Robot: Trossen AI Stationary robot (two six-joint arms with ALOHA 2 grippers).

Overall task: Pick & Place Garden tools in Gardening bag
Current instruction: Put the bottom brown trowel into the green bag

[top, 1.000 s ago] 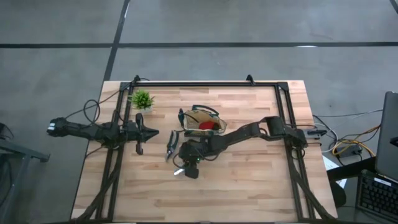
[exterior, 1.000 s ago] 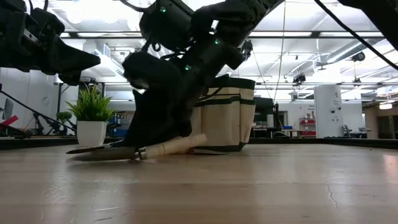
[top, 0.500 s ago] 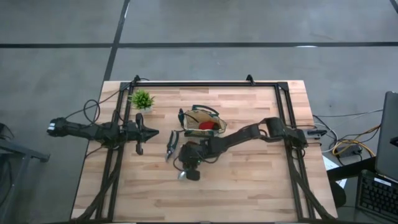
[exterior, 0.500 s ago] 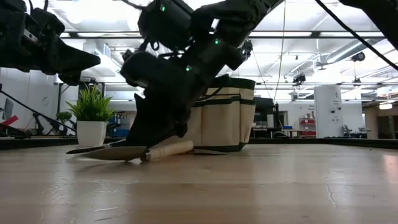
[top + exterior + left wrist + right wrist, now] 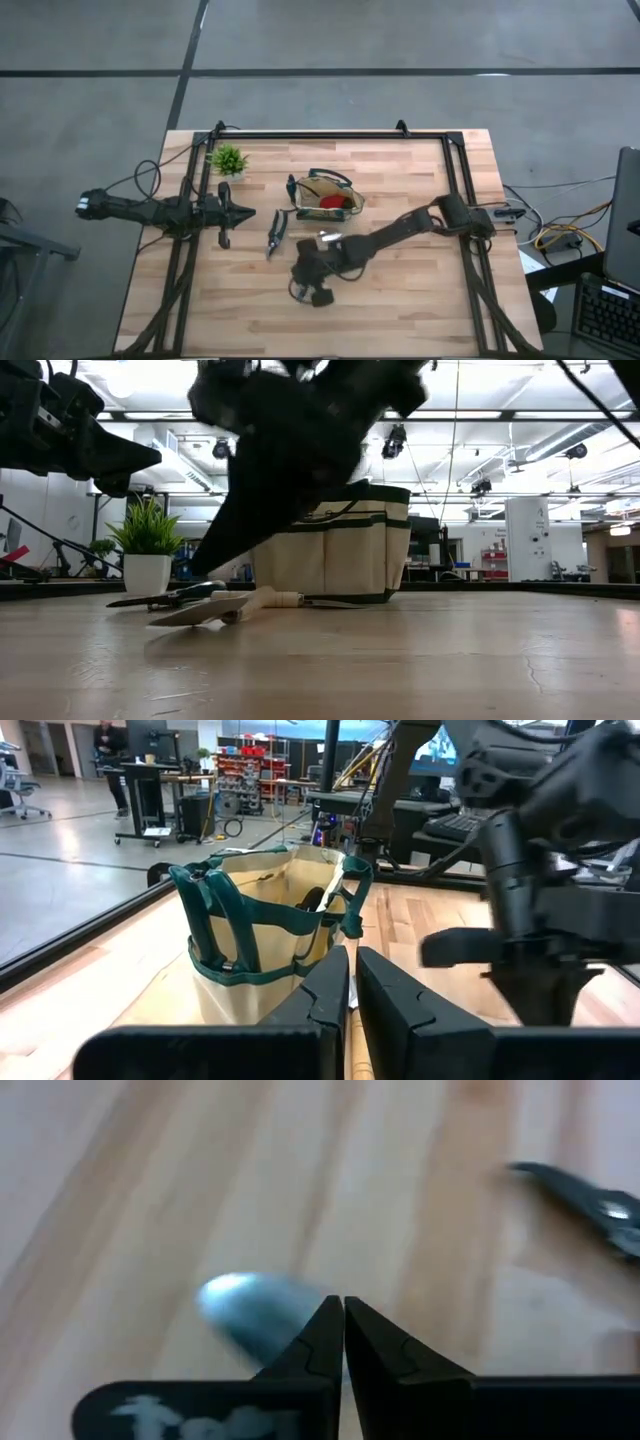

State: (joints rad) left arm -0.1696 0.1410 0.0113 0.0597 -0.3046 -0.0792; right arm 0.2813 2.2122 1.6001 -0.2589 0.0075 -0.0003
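Looking down from above, I see the gardening bag [image 5: 328, 198] standing upright mid-bench, a round tan tote with dark green trim and loop handles, with a red-headed piece [image 5: 333, 203] showing inside its mouth. A grey pruner [image 5: 275, 232] with dark handles lies flat on the bench [image 5: 420, 300] just left of the bag. In the low view the wooden-handled trowel [image 5: 228, 605] sits in front of the bag, its pale handle toward the bag and its metal blade tilted, the tip raised slightly off the wood. The small potted plant [image 5: 229, 161] stands near the far left corner.

My right arm stretches from its mount on the right side across the bench, bent low, with the right pincer [image 5: 316, 291] well in front of the bag. In the right wrist view its fingers [image 5: 385, 1355] are pressed together, with the shiny trowel blade [image 5: 250, 1305] just beyond the tips. I cannot tell whether they pinch anything.

My left arm waits at the left edge, level above the bench, its left pincer [image 5: 352, 992] pointed toward the bag with fingers nearly together.
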